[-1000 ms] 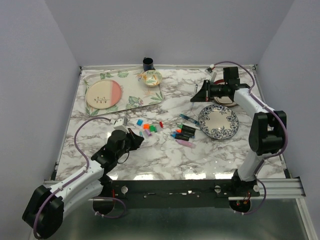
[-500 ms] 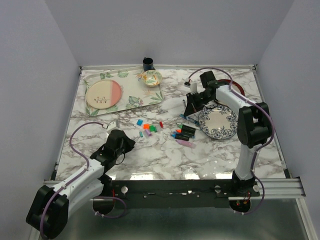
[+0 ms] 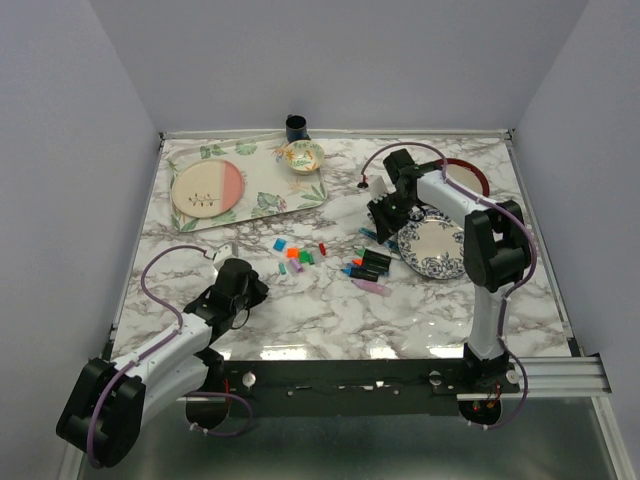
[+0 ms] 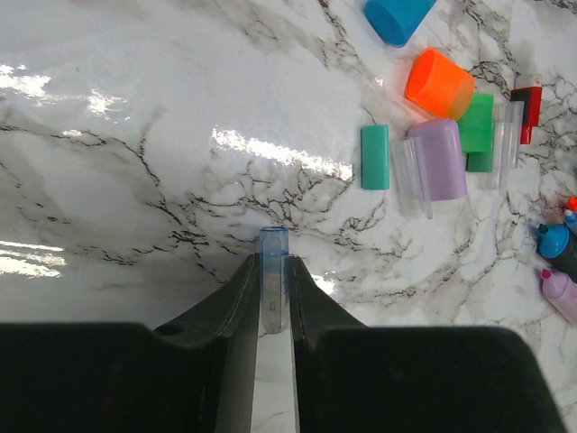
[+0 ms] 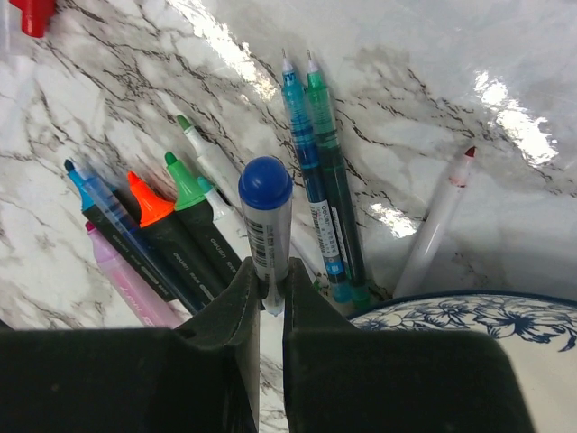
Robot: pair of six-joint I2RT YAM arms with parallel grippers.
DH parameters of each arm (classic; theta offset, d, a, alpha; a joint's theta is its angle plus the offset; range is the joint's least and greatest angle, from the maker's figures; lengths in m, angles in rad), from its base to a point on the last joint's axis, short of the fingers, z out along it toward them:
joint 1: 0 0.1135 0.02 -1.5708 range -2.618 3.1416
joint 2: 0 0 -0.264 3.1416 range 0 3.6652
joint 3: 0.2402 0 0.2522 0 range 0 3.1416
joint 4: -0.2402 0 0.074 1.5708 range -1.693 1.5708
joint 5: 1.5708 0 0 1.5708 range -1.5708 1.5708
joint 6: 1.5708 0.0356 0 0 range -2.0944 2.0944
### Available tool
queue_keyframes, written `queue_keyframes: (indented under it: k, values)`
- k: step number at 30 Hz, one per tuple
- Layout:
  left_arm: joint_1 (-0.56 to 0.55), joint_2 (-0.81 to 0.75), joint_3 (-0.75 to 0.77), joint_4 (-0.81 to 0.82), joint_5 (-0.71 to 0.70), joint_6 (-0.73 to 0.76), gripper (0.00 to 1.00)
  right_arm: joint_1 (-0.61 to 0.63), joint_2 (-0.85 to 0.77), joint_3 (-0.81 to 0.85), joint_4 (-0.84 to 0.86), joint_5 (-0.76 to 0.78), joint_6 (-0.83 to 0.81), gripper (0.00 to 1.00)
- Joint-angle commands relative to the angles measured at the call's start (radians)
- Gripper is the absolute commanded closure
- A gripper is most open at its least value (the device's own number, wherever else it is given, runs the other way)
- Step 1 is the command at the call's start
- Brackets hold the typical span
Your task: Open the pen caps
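Note:
My left gripper [image 4: 272, 263] is shut on a thin clear-blue pen cap [image 4: 272, 244] and holds it just above the marble, left of the loose caps. Those caps lie together: blue [image 4: 397, 16], orange [image 4: 439, 84], green [image 4: 476, 122], teal [image 4: 374, 156], purple [image 4: 437, 160] and red [image 4: 527, 95]. My right gripper [image 5: 270, 267] is shut on a white pen with a round blue end [image 5: 266, 212], held over the pile of uncapped highlighters [image 5: 171, 239] and thin pens [image 5: 320, 171]. In the top view the left gripper [image 3: 240, 290] is near the front and the right gripper [image 3: 383, 215] is beside the pens [image 3: 365, 268].
A blue patterned plate [image 3: 445, 250] sits right of the pens, its rim under my right gripper [image 5: 469, 316]. A red plate [image 3: 470, 178] lies behind it. A leafy tray [image 3: 270, 190] at back left holds a pink plate [image 3: 205, 188] and a bowl [image 3: 303, 155]. A dark cup [image 3: 296, 127] stands behind.
My right gripper has swung from the back right down to the pen pile, still holding the pen. My left gripper has come down lower beside the caps.

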Motion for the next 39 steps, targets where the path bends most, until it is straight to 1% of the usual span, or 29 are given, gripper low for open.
queue_keyframes:
  k: [1, 3, 5, 6, 7, 9, 10, 12, 20, 24, 27, 30, 33, 34, 35, 36, 39]
  values:
    - [0.011, 0.02, 0.015, 0.009, -0.025, 0.001, 0.74, 0.016, 0.037, 0.017, -0.047, 0.071, -0.036, 0.84]
    - [0.011, 0.031, 0.018, 0.017, -0.02, 0.004, 0.69, 0.024, 0.043, 0.015, -0.048, 0.079, -0.037, 0.82]
    - [0.011, 0.035, 0.02, 0.019, -0.019, 0.004, 0.66, 0.025, 0.05, 0.015, -0.053, 0.08, -0.039, 0.78]
    - [0.013, 0.037, 0.021, 0.022, -0.019, 0.005, 0.62, 0.028, 0.053, 0.015, -0.053, 0.082, -0.04, 0.77]
    - [0.013, 0.038, 0.023, 0.02, -0.019, 0.005, 0.6, 0.027, 0.054, 0.015, -0.053, 0.083, -0.04, 0.73]
    - [0.014, 0.037, 0.024, 0.023, -0.019, 0.007, 0.56, 0.03, 0.054, 0.017, -0.054, 0.085, -0.042, 0.72]
    - [0.014, 0.035, 0.024, 0.023, -0.017, 0.007, 0.56, 0.03, 0.053, 0.015, -0.054, 0.085, -0.042, 0.69]
    - [0.016, 0.038, 0.029, 0.026, -0.016, 0.008, 0.53, 0.03, 0.05, 0.015, -0.056, 0.086, -0.043, 0.69]
    - [0.019, 0.023, 0.053, 0.0, -0.006, 0.015, 0.49, 0.03, 0.021, 0.015, -0.054, 0.088, -0.047, 0.64]
    - [0.02, -0.032, 0.078, -0.041, -0.008, 0.022, 0.39, 0.03, -0.033, 0.015, -0.051, 0.079, -0.051, 0.6]
    - [0.023, -0.072, 0.103, -0.076, -0.016, 0.03, 0.35, 0.03, -0.065, 0.009, -0.047, 0.063, -0.054, 0.6]
    - [0.023, -0.097, 0.126, -0.107, -0.016, 0.039, 0.31, 0.03, -0.107, 0.005, -0.044, 0.039, -0.057, 0.6]
    - [0.025, -0.117, 0.142, -0.127, -0.011, 0.05, 0.31, 0.03, -0.153, -0.006, -0.034, 0.024, -0.059, 0.6]
    - [0.025, -0.121, 0.147, -0.132, -0.008, 0.053, 0.29, 0.03, -0.167, -0.011, -0.033, 0.02, -0.06, 0.6]
    - [0.025, -0.126, 0.152, -0.138, -0.005, 0.061, 0.26, 0.03, -0.194, -0.015, -0.027, 0.01, -0.065, 0.6]
    - [0.025, -0.133, 0.155, -0.142, -0.002, 0.068, 0.21, 0.03, -0.209, -0.026, -0.021, 0.002, -0.068, 0.59]
    - [0.025, -0.133, 0.178, -0.159, 0.018, 0.102, 0.15, 0.027, -0.292, -0.066, 0.005, -0.024, -0.088, 0.57]
